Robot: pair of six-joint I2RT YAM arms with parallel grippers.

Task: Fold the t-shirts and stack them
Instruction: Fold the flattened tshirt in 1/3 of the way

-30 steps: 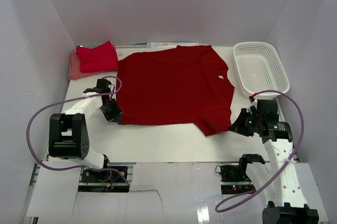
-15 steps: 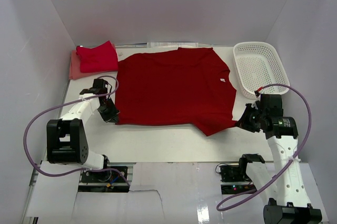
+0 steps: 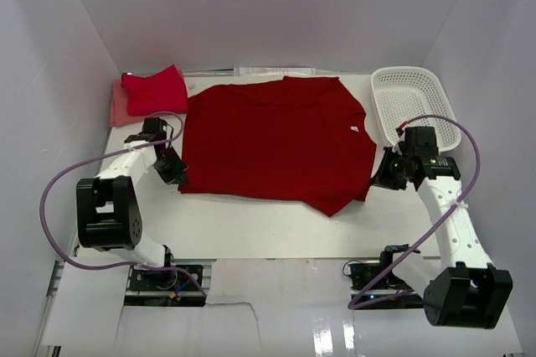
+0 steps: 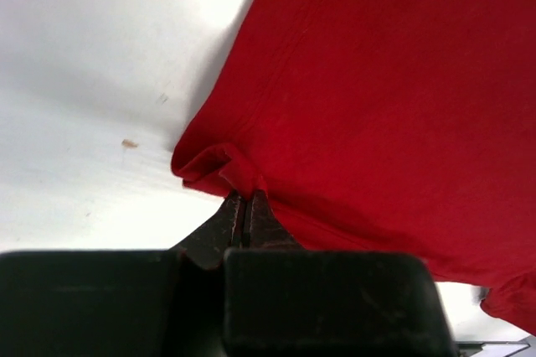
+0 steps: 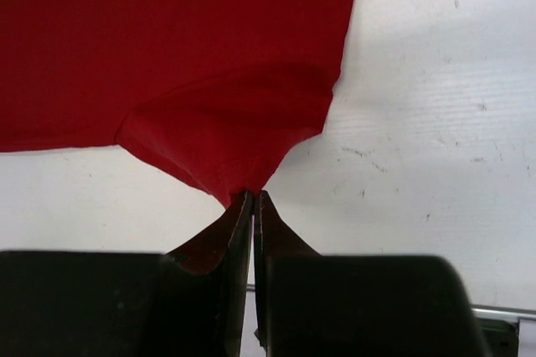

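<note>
- Three t-shirts are showing in all: one is spread out and two are folded.
- The dark red t-shirt (image 3: pixel 276 143) is lying open and flat across the middle of the white surface (image 3: pixel 251 227), taking up most of its width. One small white tag (image 3: pixel 352 126) is showing near its right edge.
- The two folded ones are sitting as a single pile in the far left corner. A bright red t-shirt (image 3: pixel 155 90) is resting on top of a salmon-pink t-shirt (image 3: pixel 118 108), whose edge is peeking out on the left side.
- The pile is sitting just beside the far left corner of the spread shirt. Whether they are touching cannot be told.
- One white lattice basket (image 3: pixel 414 110) is standing in the far right corner, just beside the spread shirt's right edge.
- Two arms are working, one at each side of the spread shirt, each trailing one purple cable (image 3: pixel 50 206).
- The left tool (image 4: pixel 244 198) is clenched on the near left corner of the dark red t-shirt. A small bunched fold of cloth is sitting right at its tips.
- The cloth edge beside that pinch is casting a shadow on the surface.
- The right tool (image 5: pixel 252 196) is clenched on a pointed corner of the same shirt at its near right edge, the tips pressed together with the cloth between them.
- One small brownish speck (image 4: pixel 128 143) is lying on the bare surface left of the pinched corner.
</note>
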